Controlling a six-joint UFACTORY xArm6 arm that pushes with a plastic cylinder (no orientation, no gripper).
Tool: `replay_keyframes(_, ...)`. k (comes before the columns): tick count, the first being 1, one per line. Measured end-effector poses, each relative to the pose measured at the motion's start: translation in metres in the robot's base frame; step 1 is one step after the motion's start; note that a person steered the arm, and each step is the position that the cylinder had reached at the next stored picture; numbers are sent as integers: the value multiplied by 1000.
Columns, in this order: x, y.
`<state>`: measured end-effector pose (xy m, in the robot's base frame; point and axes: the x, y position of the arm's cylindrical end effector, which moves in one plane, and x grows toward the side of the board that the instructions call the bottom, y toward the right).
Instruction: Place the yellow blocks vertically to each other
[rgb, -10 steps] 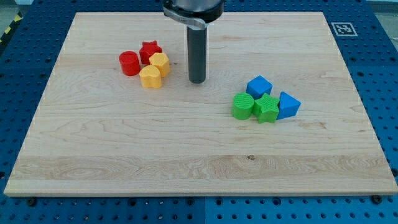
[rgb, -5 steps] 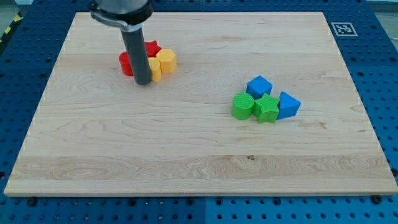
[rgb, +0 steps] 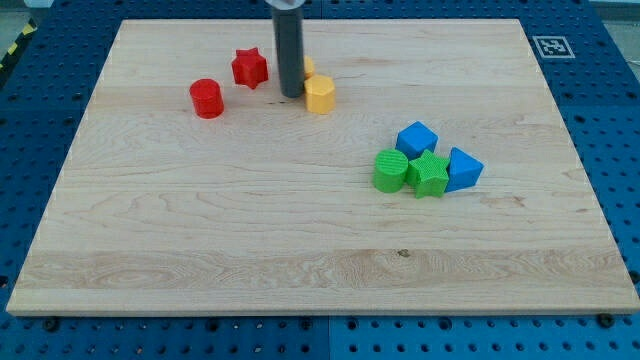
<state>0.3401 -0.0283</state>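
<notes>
Two yellow blocks sit close together in the upper middle of the wooden board (rgb: 200, 250). The nearer yellow block (rgb: 320, 94) shows fully. The farther yellow block (rgb: 308, 67) is mostly hidden behind my rod, only a sliver showing above and left of the first. My tip (rgb: 292, 95) rests on the board just left of the nearer yellow block, touching or almost touching it.
A red star (rgb: 250, 68) and a red cylinder (rgb: 207, 98) lie left of my tip. At the view's right sit a green cylinder (rgb: 390, 170), a green star (rgb: 428, 174), a blue cube (rgb: 417, 138) and a blue wedge-like block (rgb: 463, 170), bunched together.
My tip swung left to the red and yellow cluster, then right. Both yellow blocks slid right, away from the red ones. The red star shifted slightly up.
</notes>
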Motion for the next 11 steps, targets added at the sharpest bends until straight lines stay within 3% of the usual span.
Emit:
replay_keyframes(3,-37,-52)
replay_keyframes(5,-27,0)
replay_keyframes(7,-35,7)
replay_keyframes(9,-80,21)
replay_keyframes(10,-81,23)
replay_keyframes(11,-41,-3)
